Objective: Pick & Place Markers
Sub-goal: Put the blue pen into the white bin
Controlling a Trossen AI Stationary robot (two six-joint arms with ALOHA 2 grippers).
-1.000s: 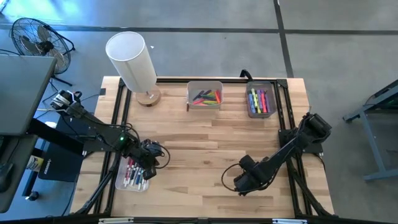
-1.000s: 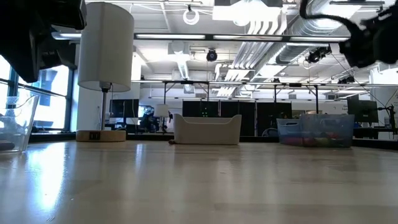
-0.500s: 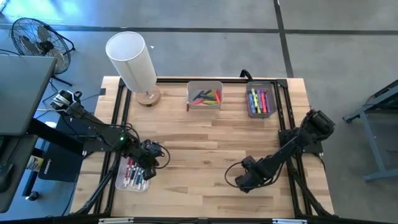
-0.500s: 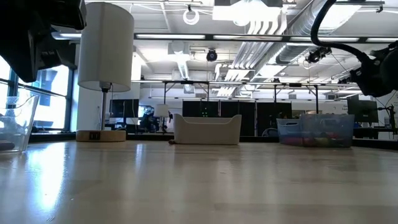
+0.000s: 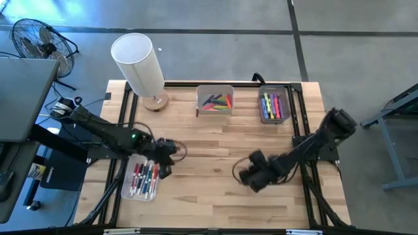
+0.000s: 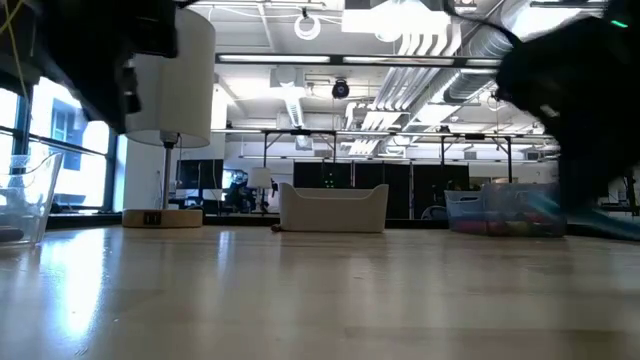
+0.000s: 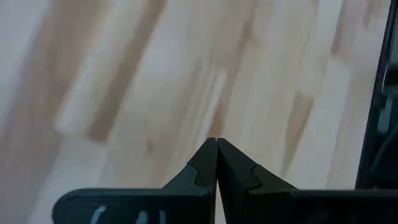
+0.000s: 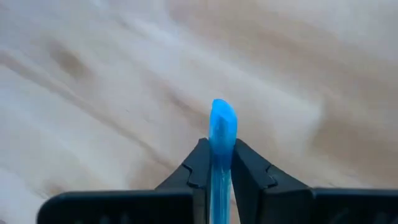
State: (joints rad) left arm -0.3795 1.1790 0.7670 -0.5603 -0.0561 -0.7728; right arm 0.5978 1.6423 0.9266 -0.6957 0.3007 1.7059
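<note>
Blue marker (image 8: 222, 134): pinched between the right tool's fingers, its tip poking out past them, above bare wood.
Right tool (image 5: 251, 176): narrow, clamped on the blue marker, over the surface's (image 5: 215, 150) front right part.
Left tool (image 7: 216, 144): fingers pressed together, holding nothing, just beside the front-left bin (image 5: 140, 177) of markers (image 5: 144, 175).
Far bins: two, holding more markers.

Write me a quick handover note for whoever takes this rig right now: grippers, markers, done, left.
Right gripper: shut on a blue marker, over bare wood, front right of the table.
Left gripper: shut, empty, beside the front-left bin.
Markers: a batch in the front-left bin, more in the back-centre bin and back-right bin.
Done: blue marker picked.
Left: place it in a bin, probably at the back; front-left bin still holds markers.
</note>
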